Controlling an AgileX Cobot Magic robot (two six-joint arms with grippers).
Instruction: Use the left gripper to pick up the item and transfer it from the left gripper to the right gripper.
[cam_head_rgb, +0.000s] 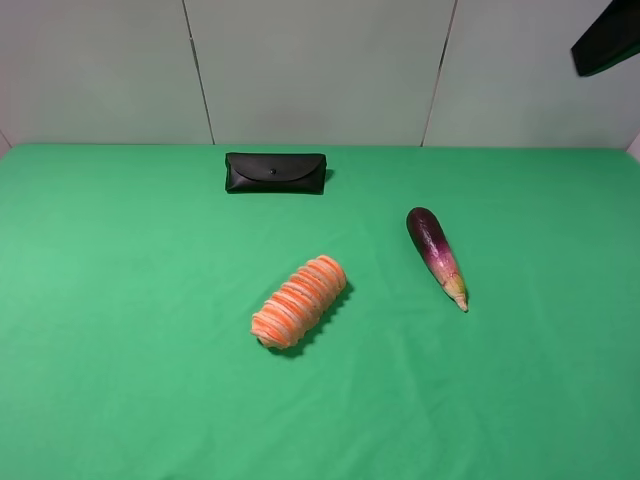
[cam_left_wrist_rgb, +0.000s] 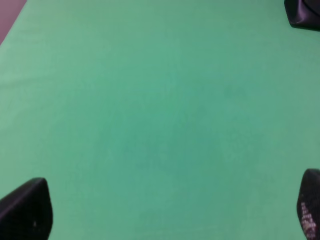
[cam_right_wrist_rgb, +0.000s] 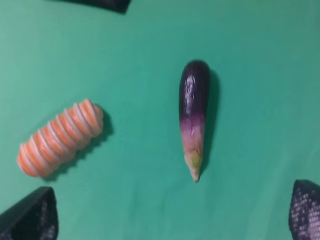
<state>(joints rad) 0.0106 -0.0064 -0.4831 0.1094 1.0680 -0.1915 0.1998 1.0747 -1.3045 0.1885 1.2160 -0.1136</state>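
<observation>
The eggplant lies on the green cloth, right of centre, dark purple with its pale pointed tip toward the front. It also shows in the right wrist view, lying alone, well ahead of the fingertips. My right gripper is open and empty, with only the tips of its two fingers showing. My left gripper is open and empty over bare cloth, its fingertips wide apart. The eggplant does not show in the left wrist view. Only part of my right gripper shows in the exterior high view.
An orange-and-white ribbed roll lies left of the eggplant and also shows in the right wrist view. A black flat pouch lies at the back, and its corner shows in the left wrist view. A dark shape hangs at the top right.
</observation>
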